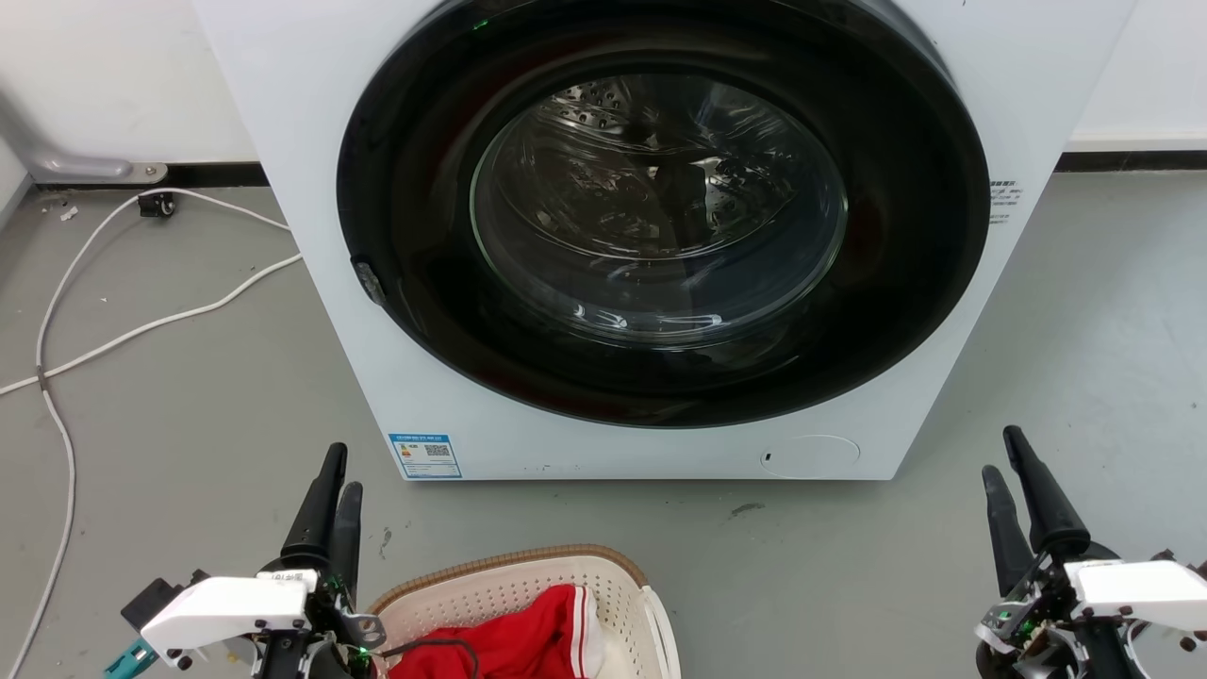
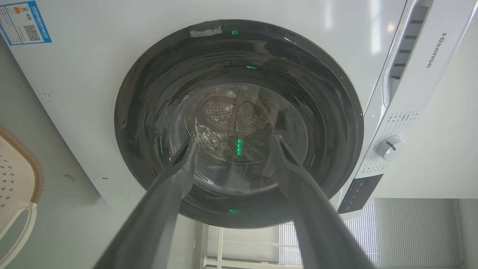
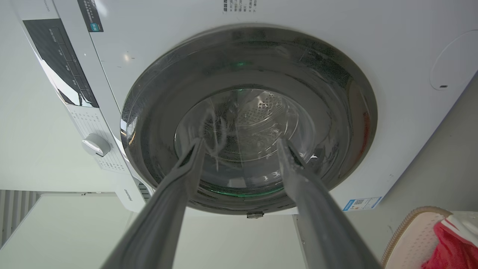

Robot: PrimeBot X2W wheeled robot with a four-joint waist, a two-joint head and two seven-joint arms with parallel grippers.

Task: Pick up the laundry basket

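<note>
Two grippers, both mine, both empty: the left gripper [image 1: 342, 471] and right gripper [image 1: 1000, 453] point up toward the washing machine [image 1: 311, 283]. Fingers are spread w/ nothing between them; each wrist view shows a clear gap.

The laundry basket [image 1: 514, 585] sits on the floor [image 1: 189, 396] in front of the washer, low in the head view. It's between my arms but not centred: its left rim is just beside the left gripper's wrist, while the right gripper is well apart from it. A red garment [image 1: 528, 641] w/ white trim lies inside, so the basket is loaded. It's prob. parked here b/c clothes go to or from the drum.

One white side handle [image 1: 660, 622] faces my right side, and the same handle [image 2: 33, 213] shows at the edge of the left wrist view. I judge the side handles are the grab points, one per gripper, so the right arm has more ground to cover.

The floor is smooth, grey and hard, w/ a few scuffs and a dark spot near the washer's base, so the basket could slide if nudged. A white cable [image 1: 141, 325] trails across the floor on the left, clear of the basket. The round dark glass door [image 1: 660, 217] is shut. Behind it all is a white wall [image 1: 94, 75] w/ dark skirting.
</note>
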